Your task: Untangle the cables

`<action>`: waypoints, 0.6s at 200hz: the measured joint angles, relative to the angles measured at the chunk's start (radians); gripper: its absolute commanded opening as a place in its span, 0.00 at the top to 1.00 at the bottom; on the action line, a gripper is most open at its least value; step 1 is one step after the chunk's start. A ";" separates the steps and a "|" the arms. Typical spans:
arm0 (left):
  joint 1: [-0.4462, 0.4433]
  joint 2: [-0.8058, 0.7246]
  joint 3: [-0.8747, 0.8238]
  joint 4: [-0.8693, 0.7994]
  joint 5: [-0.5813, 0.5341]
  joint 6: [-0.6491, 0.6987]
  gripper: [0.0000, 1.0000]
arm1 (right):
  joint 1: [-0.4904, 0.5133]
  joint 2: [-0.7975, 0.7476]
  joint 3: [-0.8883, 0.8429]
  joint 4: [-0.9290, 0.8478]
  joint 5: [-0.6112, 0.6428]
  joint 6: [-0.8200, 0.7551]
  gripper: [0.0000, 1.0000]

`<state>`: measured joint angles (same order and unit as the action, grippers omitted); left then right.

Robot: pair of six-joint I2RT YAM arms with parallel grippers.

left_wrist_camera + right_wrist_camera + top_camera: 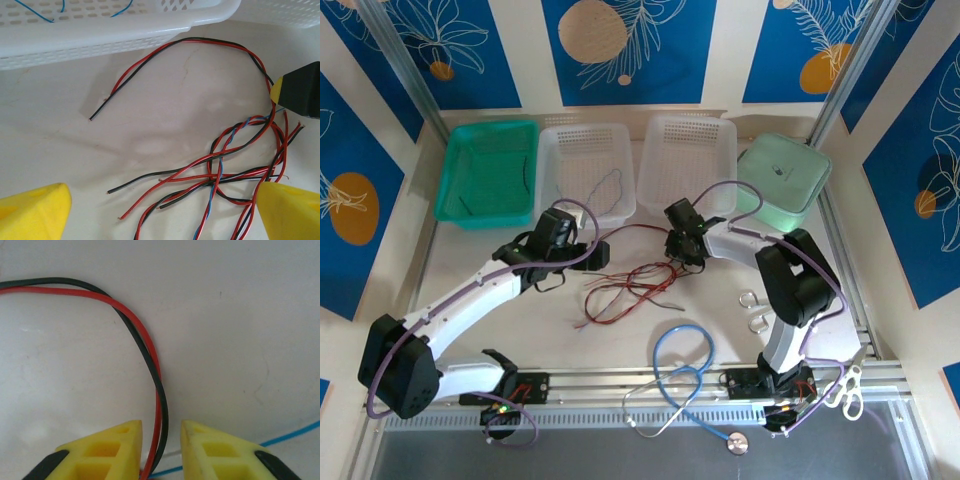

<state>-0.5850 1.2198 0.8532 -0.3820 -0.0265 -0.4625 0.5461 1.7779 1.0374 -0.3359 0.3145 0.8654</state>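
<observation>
The cables (625, 288) lie in a loose red, black and blue tangle on the white table between the two arms. My left gripper (604, 250) hovers open over the tangle's left side. In the left wrist view its yellow fingertips (35, 210) stand wide apart around the loose cable ends (200, 175), holding nothing. My right gripper (686, 262) is down at the tangle's right end. Its jaws (162, 440) are narrowly apart, with a red-and-black cable pair (150, 350) running between them and a small gap still on the right side. A thin blue wire (290, 435) passes underneath.
A green basket (490, 127) and two white baskets (585, 130) (688, 120) line the back, and the left white one holds a thin wire (607, 185). A pale green lidded box (782, 180) stands back right. A blue stethoscope (685, 375) lies near the front rail.
</observation>
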 measured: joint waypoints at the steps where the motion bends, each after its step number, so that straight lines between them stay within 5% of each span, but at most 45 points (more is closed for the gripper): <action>1: 0.000 0.000 0.000 0.000 0.000 0.000 0.05 | 0.000 0.001 0.001 0.000 0.000 0.000 0.78; 70: 0.000 -0.004 -0.001 0.000 -0.006 -0.001 0.06 | 0.000 0.021 0.010 0.010 0.000 -0.018 1.00; 120: 0.000 -0.018 -0.002 0.002 0.002 -0.044 0.07 | 0.006 -0.063 -0.003 0.008 -0.006 -0.027 1.00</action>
<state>-0.5850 1.2018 0.8516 -0.3805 -0.0242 -0.5068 0.5518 1.7153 1.0348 -0.3275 0.3088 0.8379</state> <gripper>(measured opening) 0.929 0.047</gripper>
